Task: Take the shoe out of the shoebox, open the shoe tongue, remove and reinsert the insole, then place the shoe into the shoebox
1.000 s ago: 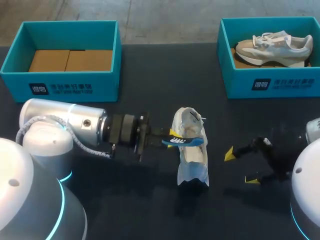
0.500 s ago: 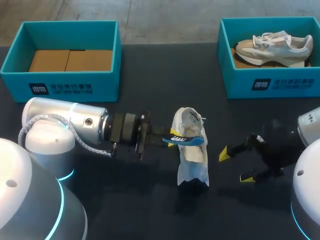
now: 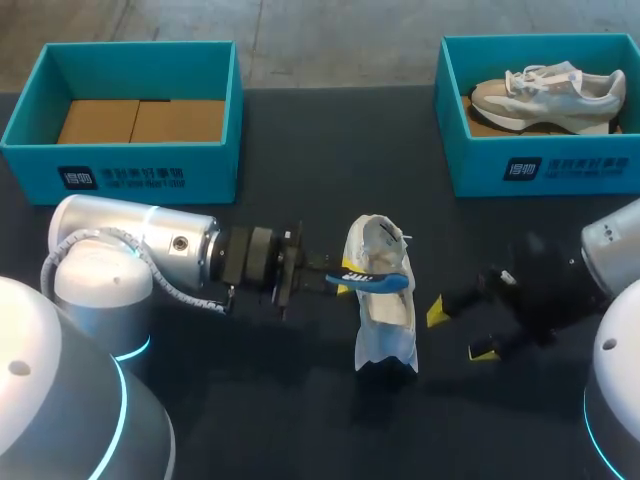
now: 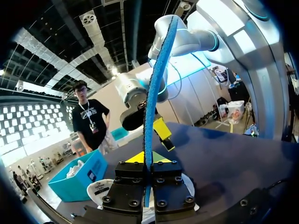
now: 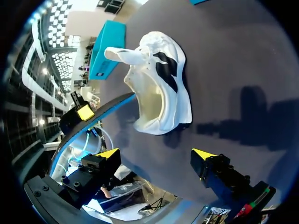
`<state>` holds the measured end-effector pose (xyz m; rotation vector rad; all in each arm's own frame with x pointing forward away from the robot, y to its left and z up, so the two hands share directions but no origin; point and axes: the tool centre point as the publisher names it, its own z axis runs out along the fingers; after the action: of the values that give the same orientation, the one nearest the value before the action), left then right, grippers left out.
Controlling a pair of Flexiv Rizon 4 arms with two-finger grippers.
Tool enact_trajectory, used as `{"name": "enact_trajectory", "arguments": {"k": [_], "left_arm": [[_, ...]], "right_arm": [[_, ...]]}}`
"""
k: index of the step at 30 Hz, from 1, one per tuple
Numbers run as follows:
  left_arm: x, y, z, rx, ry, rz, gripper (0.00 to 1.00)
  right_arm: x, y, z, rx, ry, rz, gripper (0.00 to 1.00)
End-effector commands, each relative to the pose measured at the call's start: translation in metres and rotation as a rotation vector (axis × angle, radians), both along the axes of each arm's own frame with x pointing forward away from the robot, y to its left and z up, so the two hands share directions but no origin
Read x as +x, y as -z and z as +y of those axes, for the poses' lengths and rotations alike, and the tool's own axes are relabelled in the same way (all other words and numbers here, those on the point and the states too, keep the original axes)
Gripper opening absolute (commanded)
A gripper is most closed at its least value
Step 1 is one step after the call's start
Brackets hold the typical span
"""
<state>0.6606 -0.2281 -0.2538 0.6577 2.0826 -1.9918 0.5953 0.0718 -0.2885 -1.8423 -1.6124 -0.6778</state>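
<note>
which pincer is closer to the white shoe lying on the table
Left. The left pincer holds the blue insole right over the white shoe; the right pincer is open, off to the shoe's side, not touching.

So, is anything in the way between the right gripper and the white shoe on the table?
Nothing visible does. The right gripper is open beside the shoe, with only bare table between them. The blue insole, held in the left gripper, crosses over the shoe's opening from the other side.
</note>
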Motion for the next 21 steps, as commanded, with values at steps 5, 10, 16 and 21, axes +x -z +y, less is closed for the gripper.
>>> {"name": "enact_trajectory", "arguments": {"k": [5,10,16,21], "left_arm": [[0.0,0.002,-0.003,-0.004,-0.001,0.0,0.0],[0.001,0.004,-0.007,-0.006,-0.001,0.001,0.0],[-0.001,0.005,-0.012,-0.012,0.004,-0.001,0.0],[-0.002,0.011,-0.012,-0.017,0.01,-0.014,0.0]], "right_arm": [[0.002,-0.006,0.002,-0.012,-0.014,-0.006,1.0],[-0.001,-0.004,0.004,-0.011,-0.043,-0.027,1.0],[-0.002,-0.004,0.004,-0.007,-0.05,-0.035,1.0],[-0.002,-0.004,0.004,-0.007,-0.05,-0.035,1.0]]}}
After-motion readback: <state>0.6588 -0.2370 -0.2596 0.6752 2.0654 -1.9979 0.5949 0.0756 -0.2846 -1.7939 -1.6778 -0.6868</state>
